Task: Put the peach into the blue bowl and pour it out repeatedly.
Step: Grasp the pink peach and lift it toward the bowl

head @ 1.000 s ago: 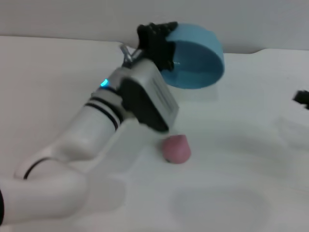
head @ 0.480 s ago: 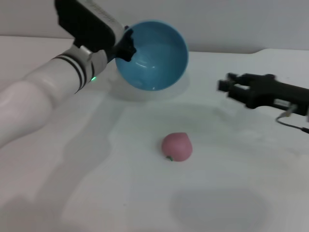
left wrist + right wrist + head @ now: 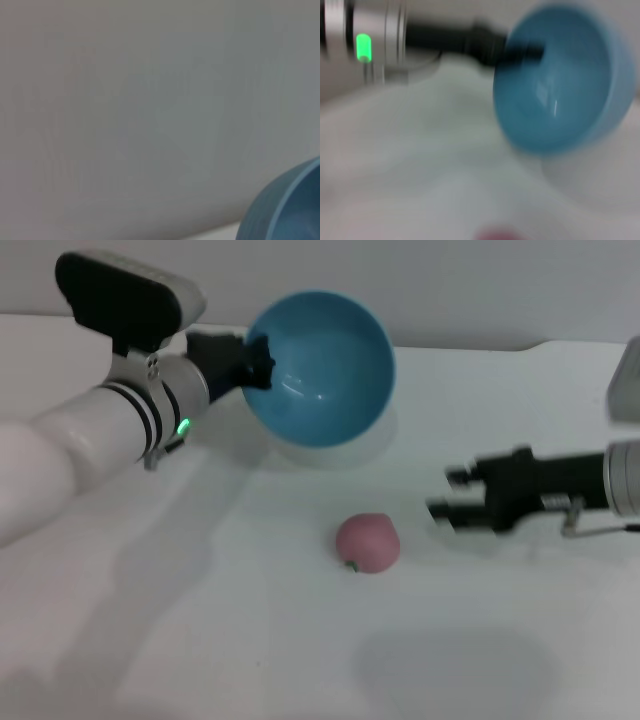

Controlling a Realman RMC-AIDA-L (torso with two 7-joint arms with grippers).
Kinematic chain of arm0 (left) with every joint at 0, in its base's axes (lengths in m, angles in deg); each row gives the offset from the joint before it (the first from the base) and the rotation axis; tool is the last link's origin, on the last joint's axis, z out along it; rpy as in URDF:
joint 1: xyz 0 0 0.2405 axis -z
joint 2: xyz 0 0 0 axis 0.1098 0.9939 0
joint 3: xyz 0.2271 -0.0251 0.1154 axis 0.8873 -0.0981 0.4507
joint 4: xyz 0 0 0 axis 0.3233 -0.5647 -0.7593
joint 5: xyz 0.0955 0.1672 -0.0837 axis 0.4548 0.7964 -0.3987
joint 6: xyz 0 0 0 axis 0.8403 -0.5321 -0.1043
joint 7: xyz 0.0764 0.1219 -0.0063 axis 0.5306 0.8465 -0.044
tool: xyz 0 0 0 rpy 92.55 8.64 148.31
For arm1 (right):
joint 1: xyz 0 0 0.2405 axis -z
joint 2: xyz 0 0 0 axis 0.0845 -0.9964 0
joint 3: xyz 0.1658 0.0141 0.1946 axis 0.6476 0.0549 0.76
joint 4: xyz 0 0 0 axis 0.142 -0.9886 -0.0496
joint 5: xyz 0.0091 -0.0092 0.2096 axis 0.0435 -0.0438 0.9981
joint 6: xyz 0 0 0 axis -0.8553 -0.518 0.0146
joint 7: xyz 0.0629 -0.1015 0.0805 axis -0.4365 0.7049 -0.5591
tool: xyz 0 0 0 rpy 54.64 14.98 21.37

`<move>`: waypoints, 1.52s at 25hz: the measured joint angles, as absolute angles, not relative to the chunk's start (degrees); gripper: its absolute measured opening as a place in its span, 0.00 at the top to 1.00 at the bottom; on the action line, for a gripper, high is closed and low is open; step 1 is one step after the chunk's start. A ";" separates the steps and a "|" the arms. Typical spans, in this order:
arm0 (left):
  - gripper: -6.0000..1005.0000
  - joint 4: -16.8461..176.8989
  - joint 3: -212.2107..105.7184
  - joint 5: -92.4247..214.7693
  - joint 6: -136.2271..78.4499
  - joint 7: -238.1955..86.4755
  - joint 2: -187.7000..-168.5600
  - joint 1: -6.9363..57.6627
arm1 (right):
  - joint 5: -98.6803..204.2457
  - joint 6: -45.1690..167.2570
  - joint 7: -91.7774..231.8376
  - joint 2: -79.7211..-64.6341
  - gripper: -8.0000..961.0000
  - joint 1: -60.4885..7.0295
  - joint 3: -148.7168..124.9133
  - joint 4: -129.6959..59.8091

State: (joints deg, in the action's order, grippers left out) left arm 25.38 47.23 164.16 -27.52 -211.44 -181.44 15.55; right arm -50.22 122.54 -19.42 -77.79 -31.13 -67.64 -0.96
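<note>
The pink peach [image 3: 367, 542] lies on the white table in the head view, near the middle. Behind it the blue bowl [image 3: 322, 368] is tilted with its empty inside facing forward, held at its left rim by my left gripper [image 3: 258, 358], which is shut on it. My right gripper [image 3: 443, 494] reaches in from the right, just right of the peach and apart from it, fingers open. The right wrist view shows the blue bowl [image 3: 560, 82] with the left gripper [image 3: 520, 50] on its rim, and a sliver of the peach [image 3: 495, 234]. A part of the bowl [image 3: 287, 205] shows in the left wrist view.
The white table [image 3: 250, 640] spreads around the peach, with a grey wall behind it. A pale box-like part of my right arm [image 3: 625, 380] sits at the right edge.
My right gripper has moved left and down toward the peach. The left arm has moved down and turned the bowl's inside to face forward. The peach has stayed put.
</note>
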 joint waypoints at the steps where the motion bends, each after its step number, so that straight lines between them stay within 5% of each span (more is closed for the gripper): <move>1: 0.99 25.81 46.94 163.79 -29.15 -215.41 -181.34 15.57 | -53.98 122.47 -19.41 -78.05 0.45 -30.82 -69.13 0.44; 20: 0.99 28.79 48.98 157.77 -34.88 -230.56 -181.44 12.83 | -38.17 117.85 2.66 -76.12 0.40 -30.67 -79.84 -2.34; 38: 0.99 23.71 42.43 158.09 -39.82 -230.12 -180.87 13.14 | -15.94 98.95 11.59 -79.01 0.41 -31.80 -102.47 -10.66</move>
State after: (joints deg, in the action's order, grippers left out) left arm 23.71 42.43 158.09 -39.82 -230.12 -180.87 13.14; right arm -15.94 98.95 11.59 -79.01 -31.80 -102.47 -10.66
